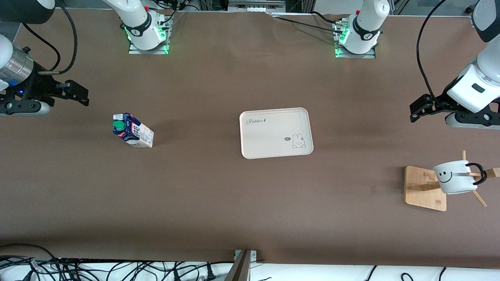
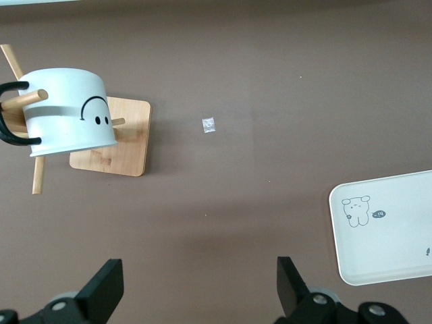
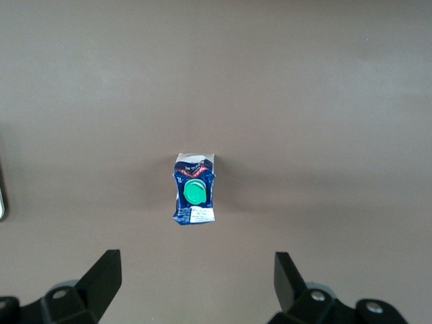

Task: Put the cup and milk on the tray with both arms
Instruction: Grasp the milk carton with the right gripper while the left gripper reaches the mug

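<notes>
The milk (image 1: 133, 132), a dark-blue and white carton with a green cap, stands upright on the table toward the right arm's end; it also shows in the right wrist view (image 3: 194, 189). The white smiley cup (image 1: 455, 177) hangs tilted on a wooden peg rack toward the left arm's end, and shows in the left wrist view (image 2: 67, 111). The cream tray (image 1: 269, 136) lies empty at mid-table and shows in the left wrist view (image 2: 398, 236). My right gripper (image 1: 80, 93) (image 3: 196, 280) is open over bare table, apart from the milk. My left gripper (image 1: 420, 108) (image 2: 200, 287) is open over bare table, apart from the cup.
The rack's bamboo base (image 1: 425, 188) (image 2: 115, 145) lies under the cup, with pegs sticking out. A small pale scrap (image 2: 208, 125) lies on the table beside the rack. The arm bases (image 1: 146, 29) stand along the table edge farthest from the front camera.
</notes>
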Available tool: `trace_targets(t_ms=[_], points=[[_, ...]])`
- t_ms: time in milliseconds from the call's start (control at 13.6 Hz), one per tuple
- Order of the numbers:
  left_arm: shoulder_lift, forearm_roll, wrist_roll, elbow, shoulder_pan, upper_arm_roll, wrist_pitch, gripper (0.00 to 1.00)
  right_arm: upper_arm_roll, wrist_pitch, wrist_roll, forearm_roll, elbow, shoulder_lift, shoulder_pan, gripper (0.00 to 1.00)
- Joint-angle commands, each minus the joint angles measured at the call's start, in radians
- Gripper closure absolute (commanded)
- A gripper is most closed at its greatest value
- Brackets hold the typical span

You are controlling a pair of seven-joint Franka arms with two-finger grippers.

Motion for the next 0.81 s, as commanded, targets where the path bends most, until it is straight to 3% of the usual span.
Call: trace_targets(t_ms=[0,735], points=[[0.007,0.016,0.02,0.027,-0.005,0.0,-0.025,0.0,0.014,-0.014,0.015,-0.008,0.014,0.007,-0.009,0.0],[0.009,0.018,0.018,0.029,-0.007,-0.01,-0.025,0.0,0.012,-0.004,-0.002,-0.007,0.019,0.015,-0.012,0.0]])
